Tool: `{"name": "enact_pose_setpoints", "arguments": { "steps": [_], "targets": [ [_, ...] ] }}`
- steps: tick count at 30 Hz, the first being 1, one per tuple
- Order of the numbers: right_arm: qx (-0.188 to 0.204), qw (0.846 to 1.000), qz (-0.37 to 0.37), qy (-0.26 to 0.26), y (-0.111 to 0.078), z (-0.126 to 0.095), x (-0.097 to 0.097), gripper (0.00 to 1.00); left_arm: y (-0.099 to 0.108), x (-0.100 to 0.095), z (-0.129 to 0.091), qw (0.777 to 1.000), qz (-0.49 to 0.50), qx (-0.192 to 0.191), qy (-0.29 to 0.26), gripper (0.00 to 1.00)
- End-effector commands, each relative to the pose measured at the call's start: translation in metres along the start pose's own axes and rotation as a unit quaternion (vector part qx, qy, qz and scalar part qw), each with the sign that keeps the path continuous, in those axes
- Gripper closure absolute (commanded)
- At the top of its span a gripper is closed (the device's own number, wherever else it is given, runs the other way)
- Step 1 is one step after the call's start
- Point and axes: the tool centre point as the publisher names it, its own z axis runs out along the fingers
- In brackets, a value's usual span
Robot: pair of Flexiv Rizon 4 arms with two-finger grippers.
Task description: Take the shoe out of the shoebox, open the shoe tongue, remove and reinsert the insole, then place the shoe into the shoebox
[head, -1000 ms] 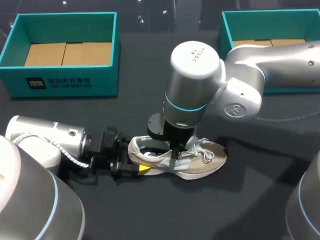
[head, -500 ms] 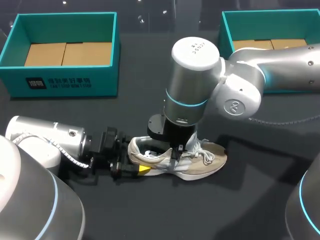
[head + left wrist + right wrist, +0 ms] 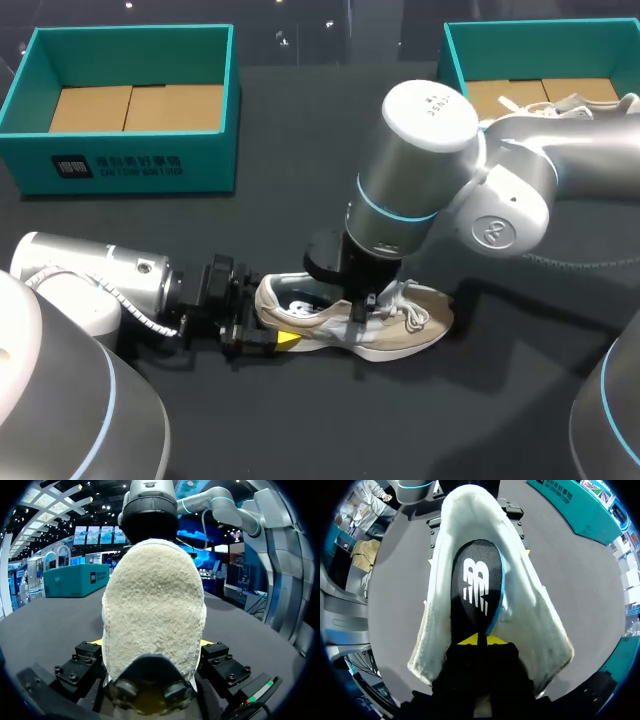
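Our left fingers [image 3: 287,339] were clamped on the heel of the sneaker [image 3: 410,325], which lay on the desk [image 3: 300,430] outside both boxes. Our right fingers [image 3: 469,640] pinched the edge of the insole [image 3: 475,587] inside the opening. We judged that a steep pull might drag the sneaker out of the heel grip, or that the thin insole might slip free. We counted one sneaker on the desk, one insole and two teal boxes, the left shoebox [image 3: 130,165] and the right shoebox [image 3: 452,60]. What looked like a second sneaker [image 3: 585,100] lay in the right one.
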Motion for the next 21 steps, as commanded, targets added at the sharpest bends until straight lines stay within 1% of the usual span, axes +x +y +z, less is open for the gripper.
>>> {"name": "enact_pose_setpoints", "arguments": {
  "steps": [1,4,12,21],
  "targets": [
    [-0.047,0.999,-0.01,-0.009,-0.012,-0.008,0.008,1.0,0.0,-0.002,0.001,1.0,-0.001,-0.001,-0.001,1.0],
    [-0.075,0.997,-0.026,-0.016,-0.013,-0.012,0.007,1.0,0.0,-0.002,0.001,1.0,-0.001,-0.001,-0.001,1.0],
    [-0.135,0.989,-0.055,-0.031,-0.018,-0.018,0.005,1.0,0.0,-0.002,0.001,1.0,-0.001,-0.001,-0.001,1.0],
    [-0.185,0.978,-0.088,-0.044,-0.022,-0.027,-0.001,1.0,0.0,-0.002,0.001,1.0,-0.001,-0.001,-0.001,1.0]
  ]
}}
